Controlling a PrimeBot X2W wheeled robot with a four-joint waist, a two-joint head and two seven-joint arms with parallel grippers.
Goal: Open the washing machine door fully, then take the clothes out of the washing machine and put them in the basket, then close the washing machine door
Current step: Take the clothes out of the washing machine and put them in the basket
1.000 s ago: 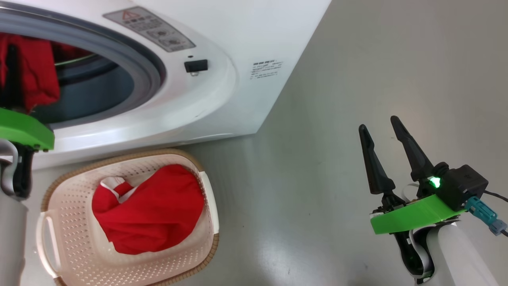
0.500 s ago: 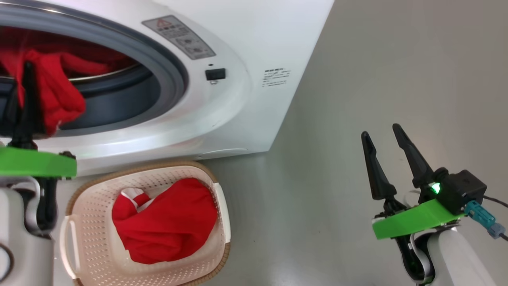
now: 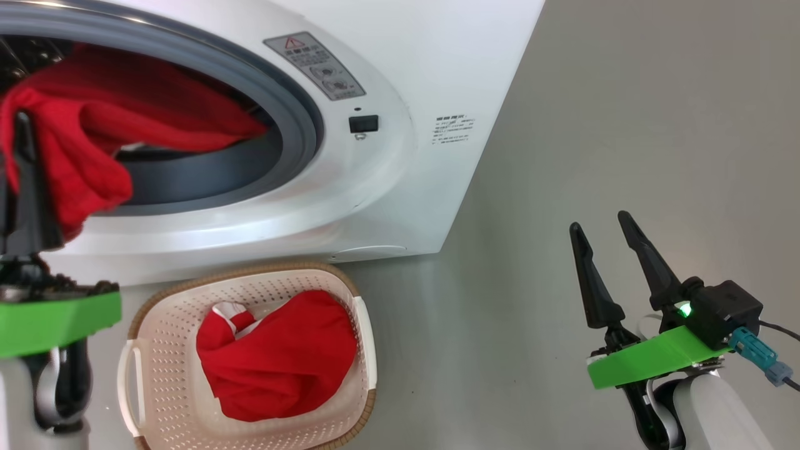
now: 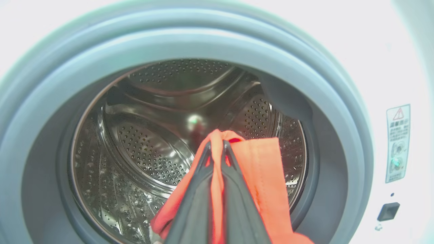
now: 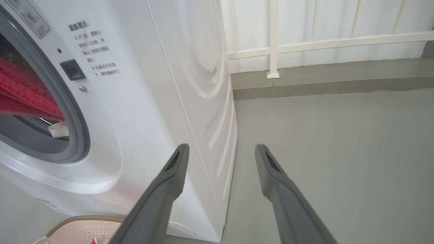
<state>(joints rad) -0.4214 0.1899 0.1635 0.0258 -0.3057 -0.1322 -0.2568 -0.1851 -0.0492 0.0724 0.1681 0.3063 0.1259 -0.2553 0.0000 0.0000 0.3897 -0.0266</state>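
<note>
clothes (image 3: pixel 75 169) clamped in left jaws at washing machine (image 3: pixel 400 187), right jaws wide, basket (image 3: pixel 156 340) below

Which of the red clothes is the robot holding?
The red garment hanging out of the washing machine, pinched by the left gripper. The other red garment lies loose in the basket.

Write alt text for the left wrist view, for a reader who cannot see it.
The left gripper, shut on a red garment, holds it at the mouth of the washing machine, with the perforated steel drum behind. A grey rubber seal rings the opening; a warning label and black latch socket sit at the right.
</note>
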